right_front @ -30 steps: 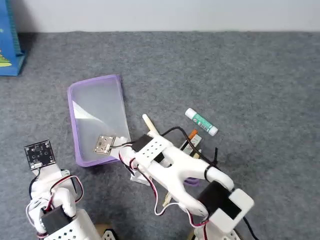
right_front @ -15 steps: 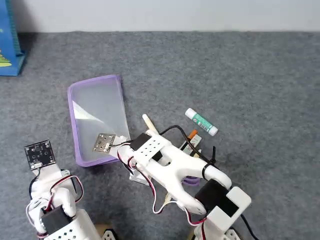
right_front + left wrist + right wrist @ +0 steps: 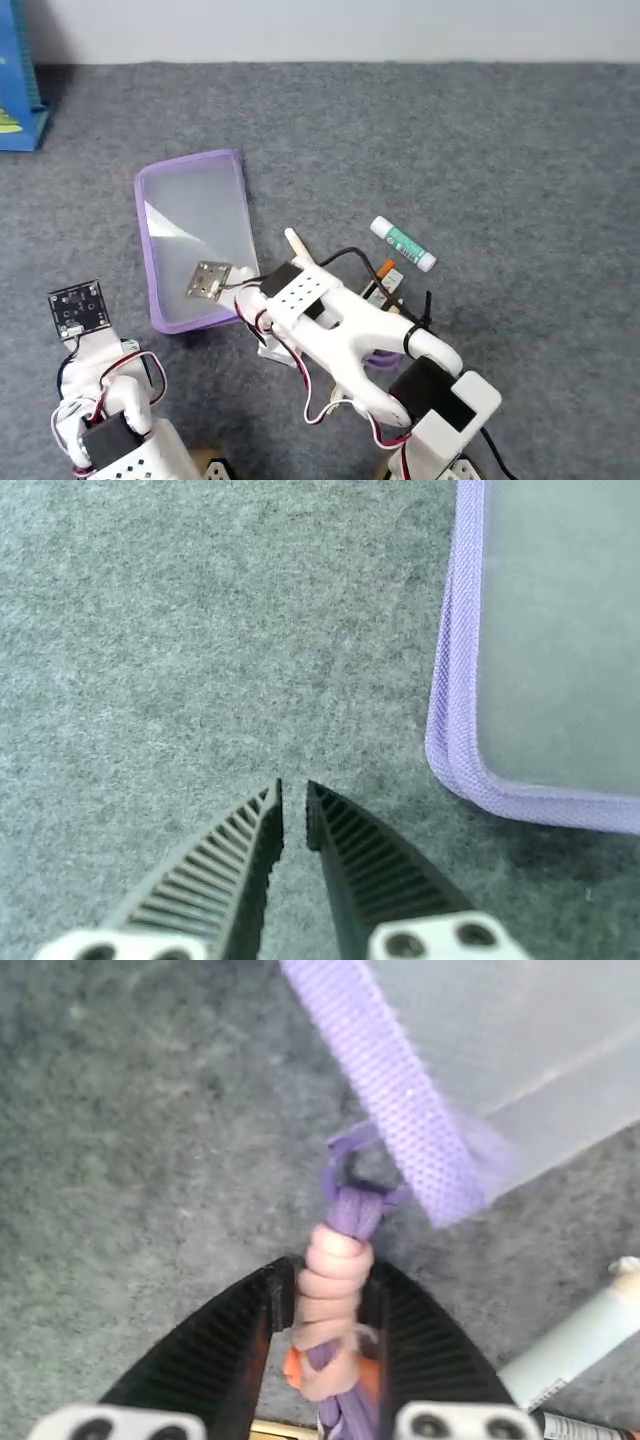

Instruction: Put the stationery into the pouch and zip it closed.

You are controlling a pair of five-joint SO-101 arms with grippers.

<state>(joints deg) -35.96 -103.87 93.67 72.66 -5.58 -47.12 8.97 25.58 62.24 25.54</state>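
A clear pouch (image 3: pixel 190 235) with a purple zip border lies flat left of centre, with my right arm's small square camera board above its near end. My right gripper (image 3: pixel 328 1295) is closing on the pouch's purple zipper pull cord (image 3: pixel 345 1215) and its pink bead, at the pouch's near right corner (image 3: pixel 440 1185). In the high view the white right arm (image 3: pixel 340 330) covers that spot. A white and green glue stick (image 3: pixel 403 244) and an orange-tipped pen (image 3: pixel 385 269) lie on the carpet right of the arm. My left gripper (image 3: pixel 294 790) hangs shut above bare carpet beside a pouch corner (image 3: pixel 450 760).
A wooden stick (image 3: pixel 298 246) pokes out by the right arm. A blue box (image 3: pixel 18 80) stands at the far left edge, and a white wall runs along the back. Grey carpet lies open to the right and beyond the pouch. The left arm (image 3: pixel 100 400) sits at the near left.
The right arm has stayed in place while its gripper closes on the pull. The left arm is still.
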